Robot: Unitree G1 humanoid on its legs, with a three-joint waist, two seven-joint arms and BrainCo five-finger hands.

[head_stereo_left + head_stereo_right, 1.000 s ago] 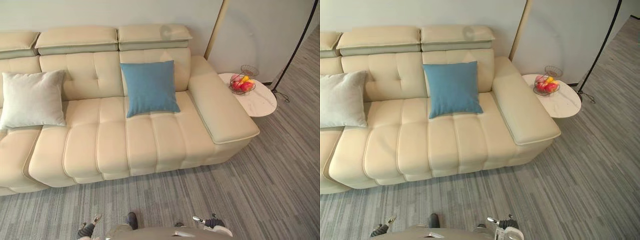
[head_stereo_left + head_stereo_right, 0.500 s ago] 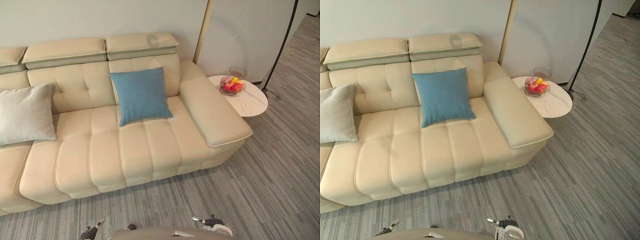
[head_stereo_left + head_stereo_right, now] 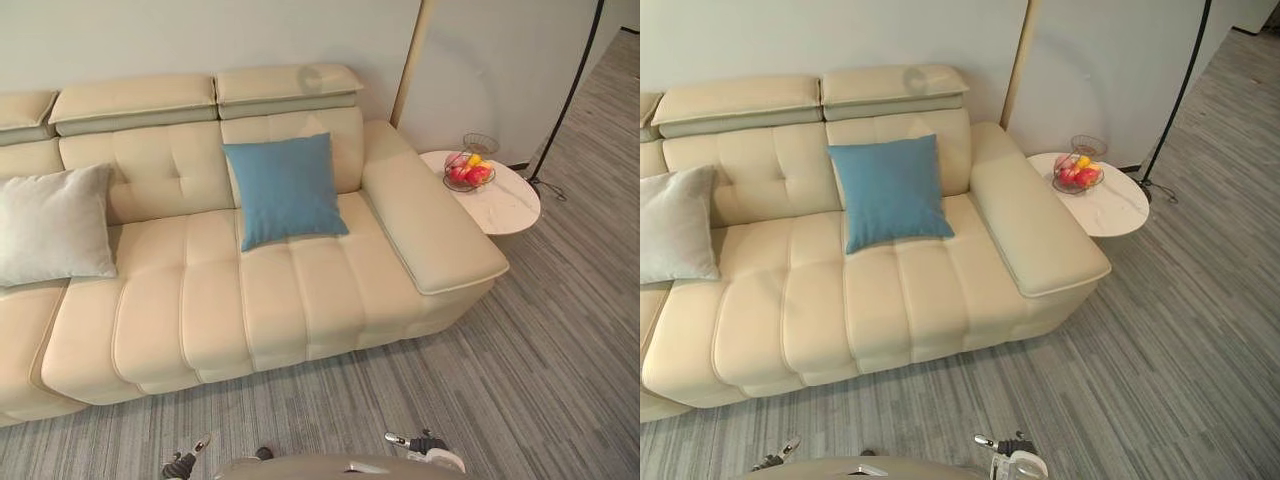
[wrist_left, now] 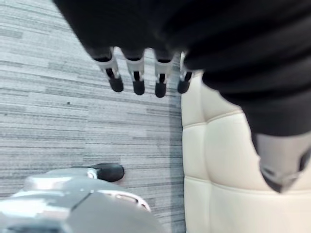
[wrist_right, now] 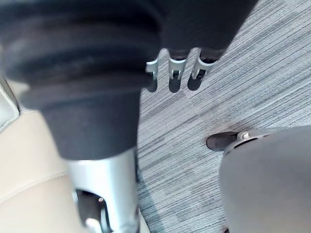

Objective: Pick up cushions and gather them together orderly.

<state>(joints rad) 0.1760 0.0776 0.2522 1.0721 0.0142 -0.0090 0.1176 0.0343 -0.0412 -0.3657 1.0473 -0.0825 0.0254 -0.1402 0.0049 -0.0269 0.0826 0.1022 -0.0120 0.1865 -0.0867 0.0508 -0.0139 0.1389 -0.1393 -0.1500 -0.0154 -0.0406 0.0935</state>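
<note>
- Left hand [image 4: 137,82] hung loose-fingered and empty above the floor [image 4: 58,111] beside the sofa [image 3: 300,290]; right hand [image 5: 176,73] apparently likewise.
- Blue cushion [image 3: 285,190] leaned on the sofa's back, grey cushion [image 3: 55,225] well apart, so nothing gathered yet.

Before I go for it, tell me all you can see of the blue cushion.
The blue cushion is square and plain, with what looks like a smooth fabric cover, plump and unwrinkled. It stands tilted back, its lower edge on the seat of the cream sofa and its back leaning on the backrest, towards the sofa's right end, near the armrest. Nothing else touches it; the grey cushion sits well apart to its left.
</note>
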